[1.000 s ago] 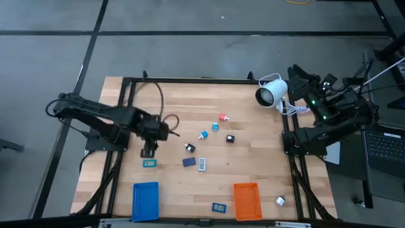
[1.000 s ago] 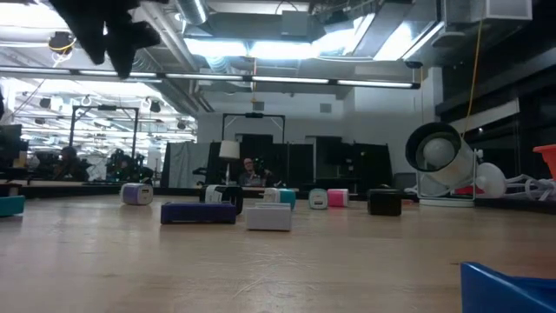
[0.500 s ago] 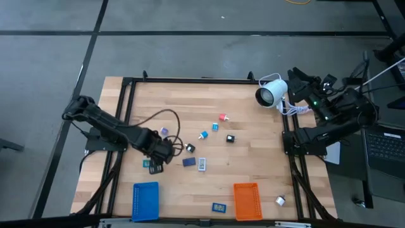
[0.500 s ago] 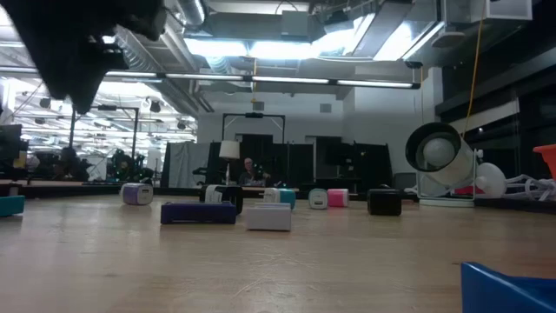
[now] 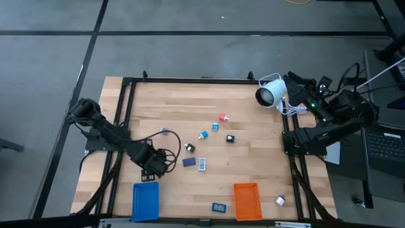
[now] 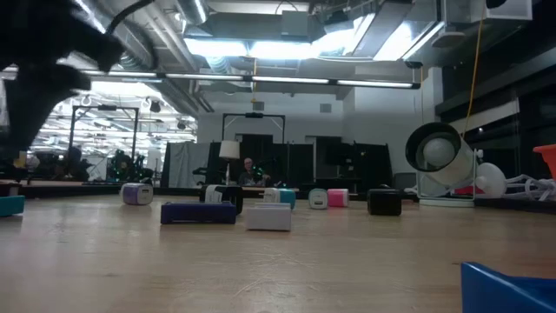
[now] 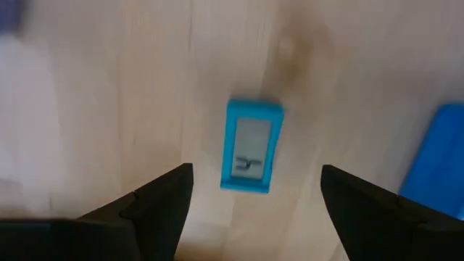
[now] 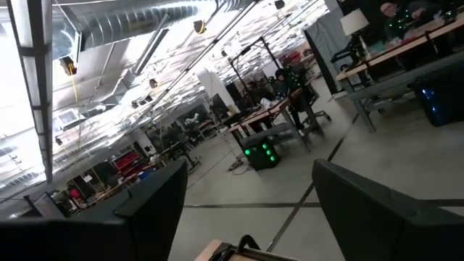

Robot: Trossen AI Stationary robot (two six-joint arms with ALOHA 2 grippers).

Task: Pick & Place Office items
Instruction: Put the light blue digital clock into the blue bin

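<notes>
The office items lie scattered mid-table: a red piece, light-blue pieces, a black piece, a black-white piece, a purple piece, a dark-blue rectangle and a white rectangle. My left gripper hovers open over the teal rectangle, which lies flat on the wood between and beyond its fingers; in the high view the gripper hides it. The teal rectangle also shows in the low view. My right gripper is open and waits off the table's right edge.
A blue tray and an orange tray sit at the near edge, with another small blue rectangle between them. The white lamp-like device stands at the far right corner. A small silver thing lies near the orange tray.
My left arm has swung toward the table's near edge and come down over the teal rectangle, its gripper staying open. The purple piece, covered before by the arm, now shows. The items themselves have stayed where they were.
</notes>
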